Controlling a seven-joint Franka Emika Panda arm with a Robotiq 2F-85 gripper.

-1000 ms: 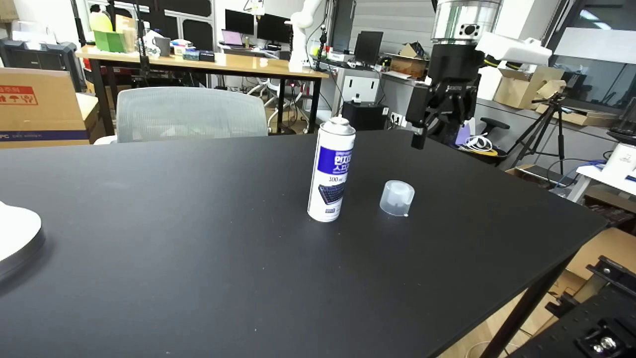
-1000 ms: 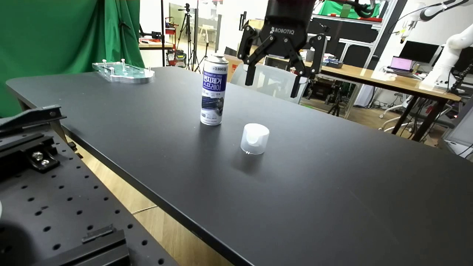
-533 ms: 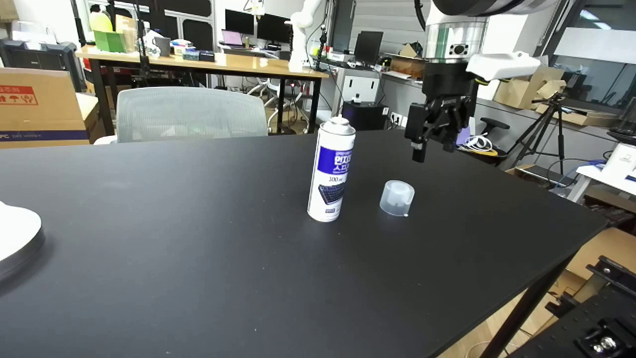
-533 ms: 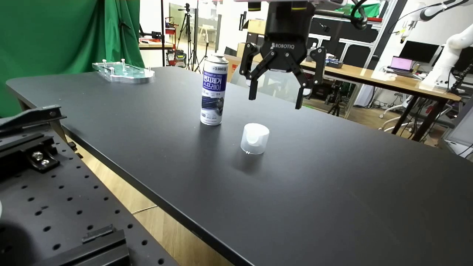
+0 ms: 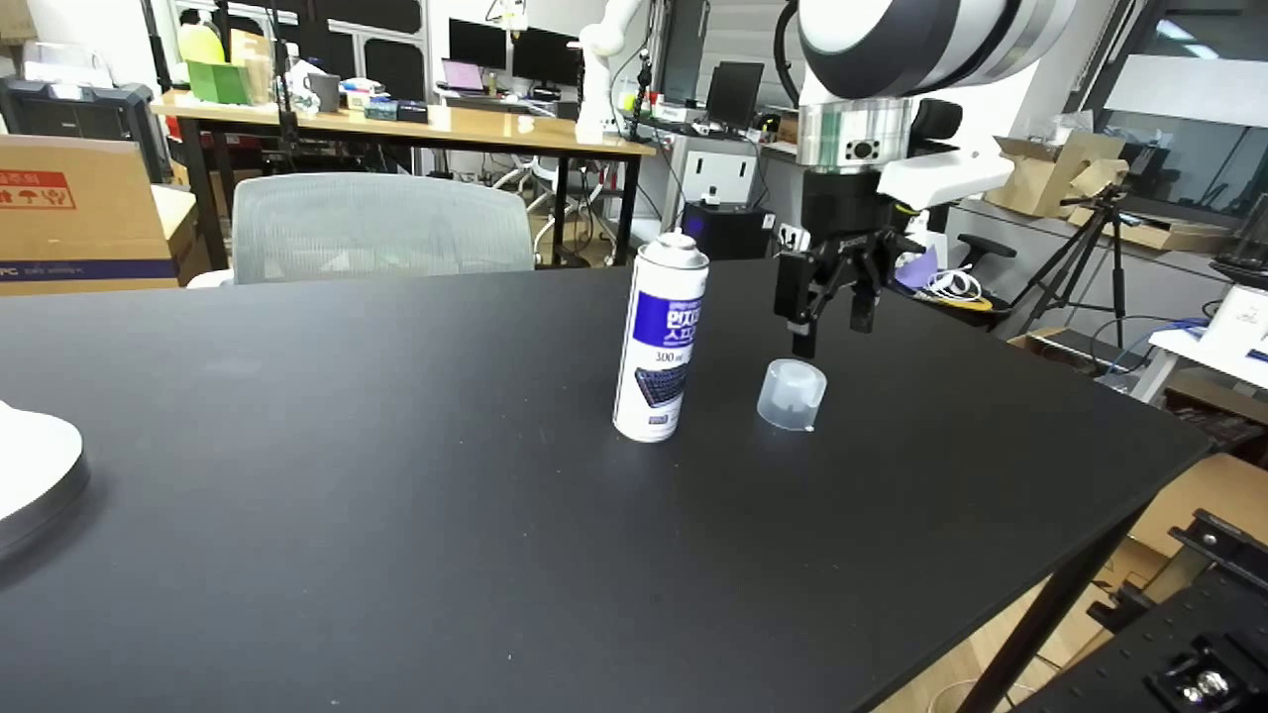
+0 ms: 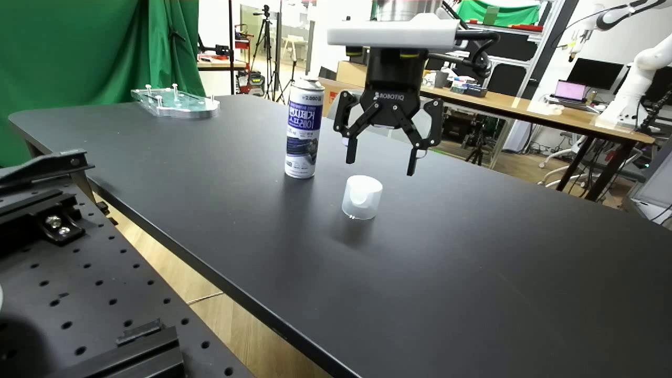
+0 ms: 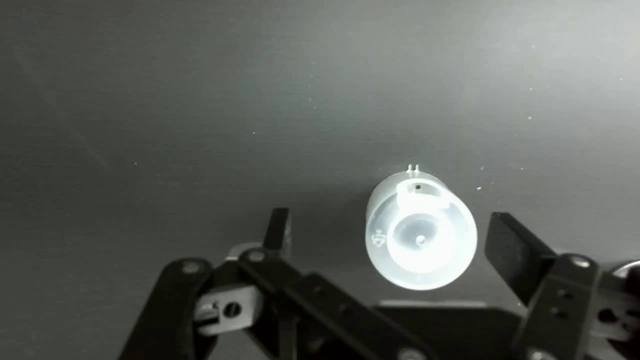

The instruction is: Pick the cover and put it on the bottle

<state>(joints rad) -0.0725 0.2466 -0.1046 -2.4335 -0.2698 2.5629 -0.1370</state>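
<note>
Wrist view, from the left: one finger pad (image 7: 277, 230), then the translucent plastic cap (image 7: 420, 240), then a second pad closer to the cap. Both exterior views run, left to right, dust-remover spray can (image 6: 303, 131), upright on the desk (image 6: 446, 273); cap, standing near the can; and pincer (image 6: 381, 168), above the desk, spread wide and holding nothing. Over the last second the pincer has come lower and nearer to the cap, while can and cap have stayed put. I take this as the approach to the grasp, some centring likely needed before closing. Counted: one cap, one can, one pincer with two pads.
</note>
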